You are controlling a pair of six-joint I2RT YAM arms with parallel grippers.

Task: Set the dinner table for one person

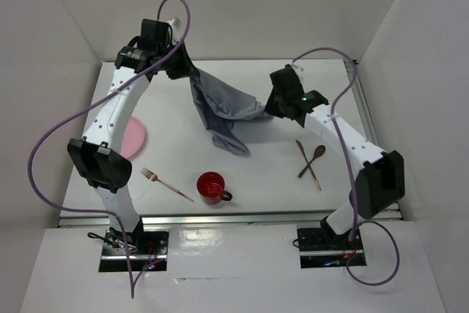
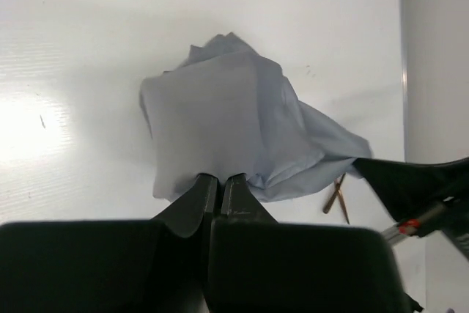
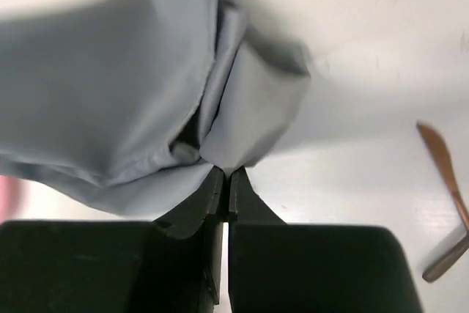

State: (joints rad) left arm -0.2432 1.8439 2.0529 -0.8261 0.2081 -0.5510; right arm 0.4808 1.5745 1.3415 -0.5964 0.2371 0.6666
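You have a smooth, matt white table (image 1: 168, 126), a soft, creased grey cloth (image 1: 223, 111), a glossy red mug (image 1: 211, 187), a shiny copper-toned metal fork (image 1: 165, 182) and a smooth pink plate (image 1: 133, 137).

White matte surface (image 1: 168, 124). Grey cloth (image 1: 220, 104) hangs bunched, center-back. Pink plate (image 1: 133, 137) at left; fork (image 1: 167, 185) & red mug (image 1: 211, 187) near front; spoon (image 1: 316, 157) + knife (image 1: 303, 152) crossed, right.

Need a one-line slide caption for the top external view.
Left arm and right arm, jaws shut on the grey cloth, hold it bunched over the dinner table near fork and mug.
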